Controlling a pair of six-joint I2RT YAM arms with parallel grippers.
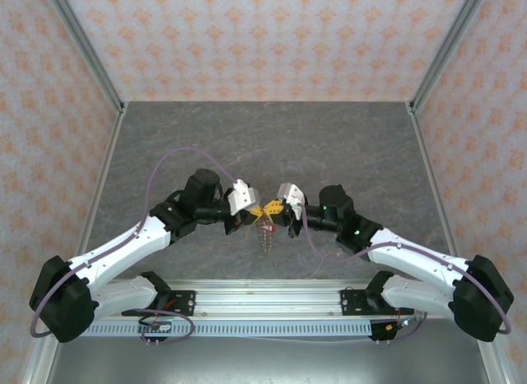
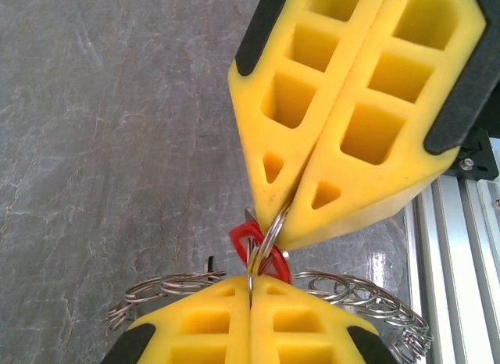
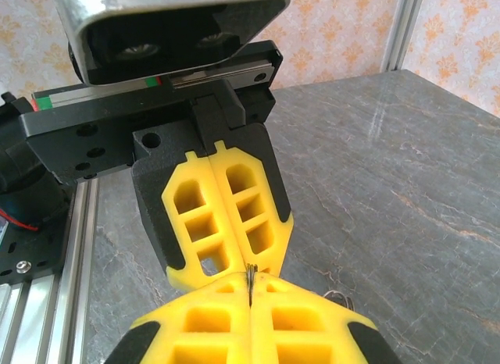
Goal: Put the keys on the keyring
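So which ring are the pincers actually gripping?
The upright ring by the red tag, clamped between left pincer and right pincer; the coiled rings either side are free.

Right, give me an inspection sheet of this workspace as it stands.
Surface: grey marbled table.
Job's things: keyring held up off the table; red key tag against it; chain of small rings hanging below.
Clutter: nothing seen.
Grippers: left gripper and right gripper both shut on the keyring, tip to tip.
Cables: purple cable arching over the left arm.
Surroundings: patterned walls; aluminium rail at the near edge.
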